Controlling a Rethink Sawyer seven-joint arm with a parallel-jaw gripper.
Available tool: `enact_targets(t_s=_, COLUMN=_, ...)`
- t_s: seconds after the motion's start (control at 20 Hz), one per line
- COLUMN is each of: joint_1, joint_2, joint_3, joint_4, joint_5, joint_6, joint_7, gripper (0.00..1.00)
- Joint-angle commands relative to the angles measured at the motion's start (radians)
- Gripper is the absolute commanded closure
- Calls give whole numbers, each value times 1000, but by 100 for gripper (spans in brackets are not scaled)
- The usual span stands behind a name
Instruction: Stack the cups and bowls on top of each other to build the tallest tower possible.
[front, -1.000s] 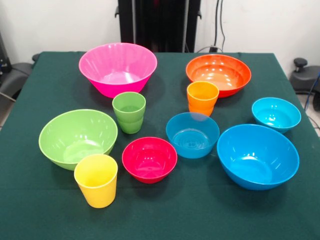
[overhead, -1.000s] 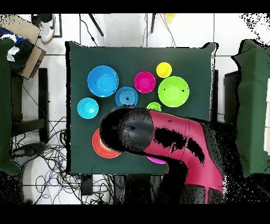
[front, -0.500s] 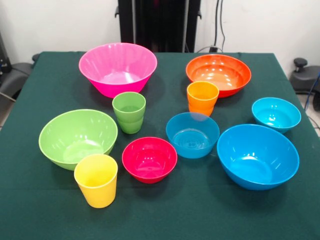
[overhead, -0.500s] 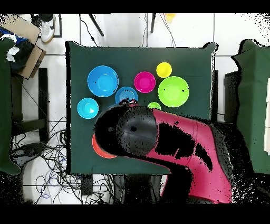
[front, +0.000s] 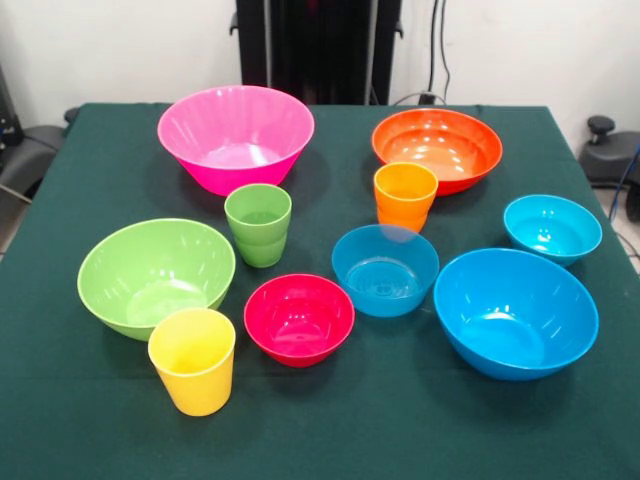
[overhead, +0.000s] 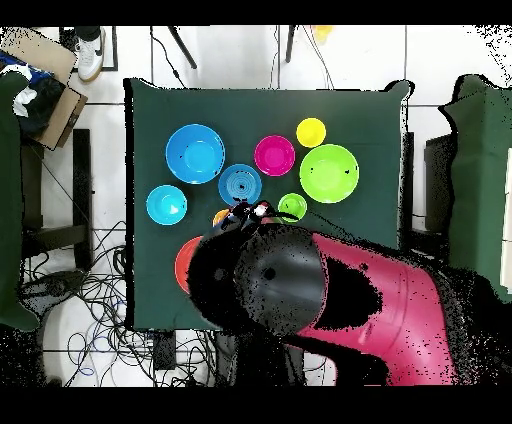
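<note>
Nothing is stacked yet: all ten pieces stand apart, mouths up, on the green desk (front: 90, 430). At the far side sit the pink bowl (front: 236, 136) and the orange bowl (front: 437, 148); in front of them stand the green cup (front: 258, 224) and the orange cup (front: 405, 195). The middle blue bowl (front: 385, 268) is just beside the orange cup, with the red bowl (front: 299, 318) near it. The light green bowl (front: 156, 275) has the yellow cup (front: 192, 359) close against its near rim. The large blue bowl (front: 515, 312) and the small cyan bowl (front: 552, 228) stand at the other side.

From above, the arm (overhead: 330, 305) covers the pink and orange bowls. What may be the hand's tip shows at its leading edge, over the orange cup; whether the hand is released or clenched I cannot tell.

Risks, in my judgement:
- The cups stand close to the bowls, so a descent slightly off line could strike a rim and skid or tip the piece.
- Glossy tapered walls invite slipping.
- A tower built on a cup would likely be unsteady.
</note>
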Motion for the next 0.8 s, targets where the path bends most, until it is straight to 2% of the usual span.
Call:
enact_targets(t_s=0.05, joint_1=-46, joint_2=-2, joint_3=53, joint_4=229, joint_5=-24, joint_6=-92, joint_7=-219, gripper=0)
enact_targets(t_s=0.25, joint_1=-56, joint_2=15, joint_3=75, joint_4=233, joint_5=-40, joint_6=-116, joint_7=-202, gripper=0)
enact_targets(t_s=0.6, joint_1=-95, joint_2=100, joint_3=138, joint_4=226, joint_5=-51, joint_6=-220, joint_7=-194, gripper=0)
enact_targets(t_s=0.8, joint_1=-108, joint_2=140, joint_3=165, joint_4=207, joint_5=-68, joint_6=-243, joint_7=-191, gripper=0)
